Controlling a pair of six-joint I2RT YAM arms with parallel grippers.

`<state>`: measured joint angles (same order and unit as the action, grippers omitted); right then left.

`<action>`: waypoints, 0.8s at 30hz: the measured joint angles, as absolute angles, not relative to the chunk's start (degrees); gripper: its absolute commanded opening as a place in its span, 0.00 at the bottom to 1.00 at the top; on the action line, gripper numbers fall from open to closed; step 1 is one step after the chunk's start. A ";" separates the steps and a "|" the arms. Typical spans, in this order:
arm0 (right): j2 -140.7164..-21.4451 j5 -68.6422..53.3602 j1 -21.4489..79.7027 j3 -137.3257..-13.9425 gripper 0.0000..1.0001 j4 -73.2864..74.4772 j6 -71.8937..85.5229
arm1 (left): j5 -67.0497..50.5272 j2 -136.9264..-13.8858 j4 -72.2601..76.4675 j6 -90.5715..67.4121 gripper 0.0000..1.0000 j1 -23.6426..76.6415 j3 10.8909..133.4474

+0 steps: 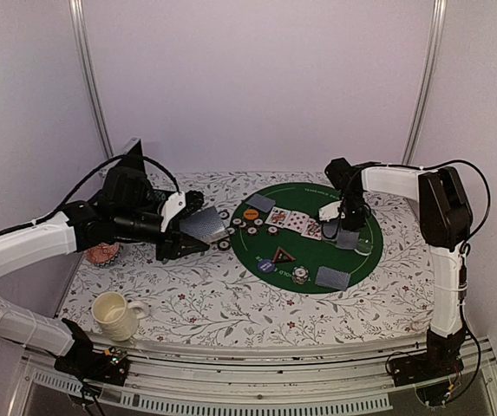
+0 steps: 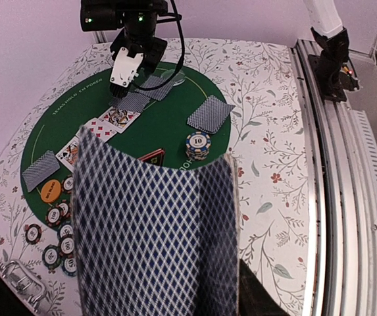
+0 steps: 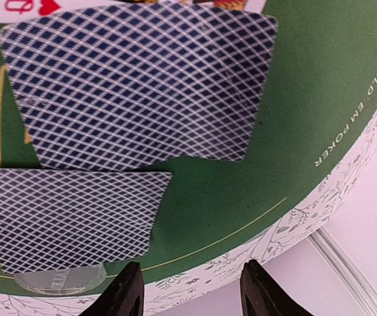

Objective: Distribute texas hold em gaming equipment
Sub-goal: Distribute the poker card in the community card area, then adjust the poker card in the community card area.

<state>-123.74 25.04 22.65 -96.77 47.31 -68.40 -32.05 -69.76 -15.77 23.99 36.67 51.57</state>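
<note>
My left gripper [image 1: 181,236] is shut on a fanned stack of grey-blue-backed playing cards [image 2: 155,230], held above the table's left side and hiding its fingers. My right gripper [image 3: 193,293] stands open and empty just over the right edge of the round green poker mat [image 1: 310,260]. Right below it lie two face-down cards [image 3: 142,85] [image 3: 70,217]. On the mat are face-up cards [image 1: 291,222], an orange button [image 1: 250,214], a blue button [image 1: 267,266], a black triangular marker [image 1: 282,255] and a chip stack [image 2: 199,145]. Loose chips [image 1: 226,230] line the mat's left edge.
A cream mug [image 1: 114,314] stands at the front left and a pink patterned dish [image 1: 102,253] sits under the left arm. More face-down cards lie at the mat's back [image 1: 260,203] and front [image 1: 333,277]. A clear disc [image 3: 60,280] sits by the lower card.
</note>
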 measured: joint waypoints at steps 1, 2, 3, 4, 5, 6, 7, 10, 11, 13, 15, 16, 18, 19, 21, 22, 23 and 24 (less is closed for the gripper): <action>-123.74 25.52 22.57 -96.77 0.53 46.70 -68.38 | -32.08 -69.73 -15.75 23.99 0.39 36.67 51.57; -123.72 26.13 22.50 -96.77 0.53 46.00 -68.29 | -32.05 -69.73 -15.75 23.99 0.39 36.67 51.57; -123.72 26.41 22.48 -96.77 0.53 45.25 -68.10 | -32.05 -69.73 -15.77 23.99 0.39 36.67 51.57; -123.72 26.50 22.46 -96.77 0.54 44.21 -67.70 | -32.05 -69.73 -15.77 23.99 0.39 36.67 51.57; -123.70 26.37 22.44 -96.77 0.55 42.98 -67.07 | -32.05 -69.71 -15.77 23.99 0.39 36.67 51.57; -123.52 25.89 22.44 -96.71 0.57 41.71 -66.37 | -32.05 -69.73 -15.77 23.99 0.39 36.67 51.57; -123.15 24.95 22.44 -96.55 0.58 40.36 -65.41 | -32.05 -69.73 -15.77 23.99 0.39 36.67 51.57; -120.33 20.21 22.39 -95.48 0.59 36.49 -60.90 | -32.08 -69.73 -15.77 23.99 0.39 36.67 51.57; -119.26 18.17 22.31 -95.35 0.59 35.53 -59.05 | -32.08 -69.73 -15.77 23.99 0.39 36.67 51.57; -117.25 13.56 22.09 -95.29 0.58 33.28 -54.61 | -32.08 -69.73 -15.77 23.99 0.39 36.67 51.57; -116.27 9.32 21.58 -95.39 0.57 31.03 -49.58 | -32.08 -69.73 -15.77 23.99 0.39 36.67 51.57; -116.25 7.79 21.26 -95.68 0.56 30.46 -47.46 | -32.08 -69.73 -15.77 23.99 0.39 36.67 51.57; -117.47 4.14 20.18 -96.90 0.54 29.76 -41.93 | -32.08 -69.73 -15.77 23.99 0.39 36.67 51.57; -118.58 2.61 19.59 -97.95 0.53 29.71 -39.33 | -32.08 -69.71 -15.77 23.99 0.39 36.67 51.57; -121.69 0.19 18.46 -100.82 0.50 29.76 -34.24 | -32.08 -69.73 -15.77 23.99 0.39 36.67 51.57; -123.11 -0.38 18.13 -102.00 0.49 29.78 -32.32 | -32.08 -69.71 -15.75 23.99 0.39 36.67 51.57; -124.81 -0.84 17.78 -103.46 0.48 30.00 -30.11 | -32.08 -69.71 -15.77 23.99 0.39 36.67 51.57; -126.48 -1.08 17.52 -104.64 0.45 30.11 -27.75 | -32.08 -69.71 -15.77 23.99 0.39 36.69 51.57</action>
<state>-126.48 -1.08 17.52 -104.64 30.11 -27.75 -32.08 -69.71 -15.77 23.99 36.69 51.57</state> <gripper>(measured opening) 0.497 0.395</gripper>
